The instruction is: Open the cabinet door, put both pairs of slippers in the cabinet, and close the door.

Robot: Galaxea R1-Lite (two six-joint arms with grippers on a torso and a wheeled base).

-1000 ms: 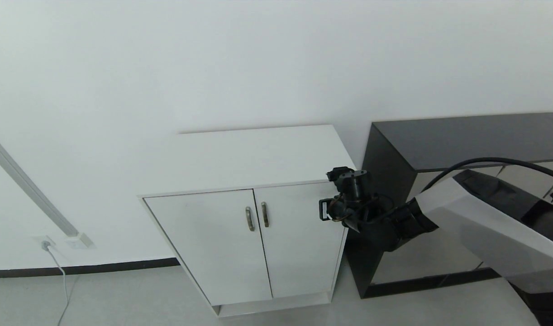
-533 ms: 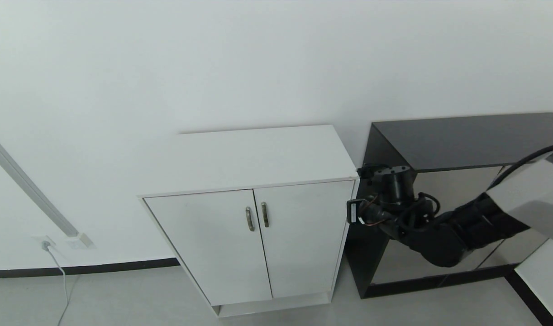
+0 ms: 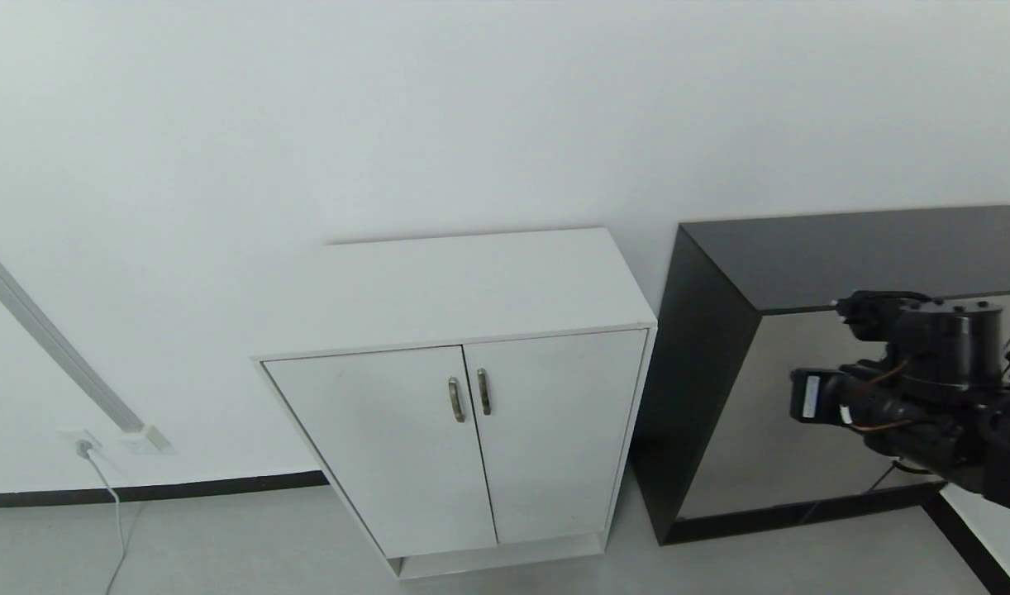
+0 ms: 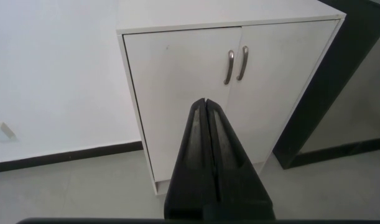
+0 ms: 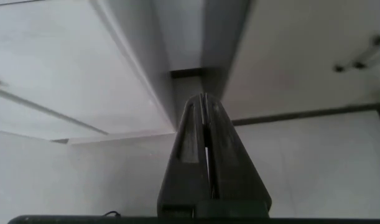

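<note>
Cabinet (image 3: 546, 430): rigid board doors, and I expect a light, hinged swing. I'd take hold at the slim upright handles (image 3: 454, 399) by the centre seam. White, two doors, both shut; black unit (image 3: 844, 256) just beside its right flank. Left gripper (image 4: 206, 106) faces the cabinet front, fingers pressed together. Right gripper (image 5: 205, 102), off past the cabinet's right side, is likewise closed.
</note>
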